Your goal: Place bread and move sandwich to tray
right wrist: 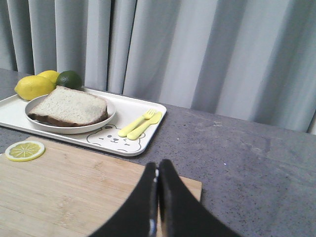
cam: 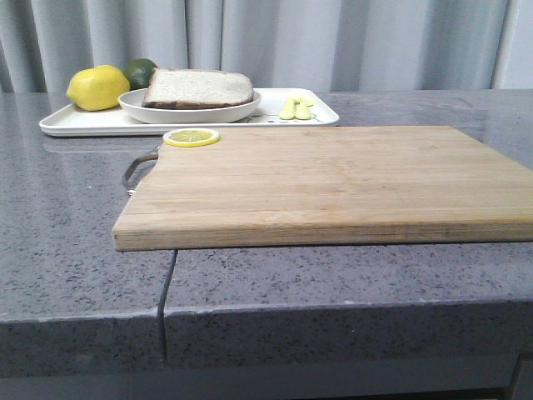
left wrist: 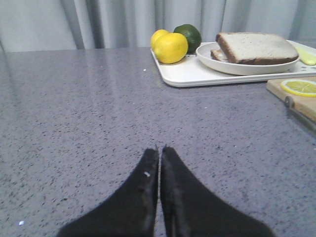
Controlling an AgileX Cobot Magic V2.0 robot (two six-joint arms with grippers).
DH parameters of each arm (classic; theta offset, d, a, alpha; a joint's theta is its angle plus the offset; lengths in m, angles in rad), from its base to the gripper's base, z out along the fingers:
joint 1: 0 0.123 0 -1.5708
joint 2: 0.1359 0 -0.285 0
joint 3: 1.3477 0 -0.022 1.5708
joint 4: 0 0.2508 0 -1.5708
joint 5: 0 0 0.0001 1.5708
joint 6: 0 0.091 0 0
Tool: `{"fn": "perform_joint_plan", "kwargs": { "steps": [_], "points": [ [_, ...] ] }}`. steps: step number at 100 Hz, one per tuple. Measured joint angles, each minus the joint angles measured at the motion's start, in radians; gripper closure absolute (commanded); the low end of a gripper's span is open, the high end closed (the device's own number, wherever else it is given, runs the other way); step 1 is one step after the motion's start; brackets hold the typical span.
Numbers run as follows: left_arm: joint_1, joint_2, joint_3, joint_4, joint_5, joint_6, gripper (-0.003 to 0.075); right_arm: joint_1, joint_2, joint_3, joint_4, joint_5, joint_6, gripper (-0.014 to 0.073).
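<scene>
One sandwich, long axis left-right

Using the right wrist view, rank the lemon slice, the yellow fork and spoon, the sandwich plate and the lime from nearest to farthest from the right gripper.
Measured from the right gripper, which is shut over the cutting board's edge:
1. Yellow fork and spoon, on the tray's near end beside the bear drawing.
2. Sandwich plate, mid-tray.
3. Lemon slice, on the board's far corner.
4. Lime, at the tray's back, beside the lemons.
</scene>
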Motion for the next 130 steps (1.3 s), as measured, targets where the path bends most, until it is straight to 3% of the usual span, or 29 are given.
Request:
{"fn": "perform_joint_plan", "kwargs": {
  "steps": [16, 95, 114, 130],
  "points": [
    [0.034, -0.082, 0.034, 0.012, -0.004, 0.0, 0.074, 0.0, 0.0, 0.002, 0.0, 0.0, 0.0, 0.0664],
    [0.04, -0.082, 0.034, 0.022, 0.006, 0.002, 0.074, 0.0, 0.0, 0.002, 0.0, 0.0, -0.002, 0.0664],
    [0.04, -0.082, 0.034, 0.022, 0.005, 0.002, 0.074, 0.096, 0.0, 0.002, 0.0, -0.016, -0.002, 0.0664],
    [0.04, -0.082, 0.034, 0.022, 0.005, 0.002, 0.074, 0.112, 0.0, 0.002, 0.0, -0.03, -0.002, 0.0664]
  ]
}}
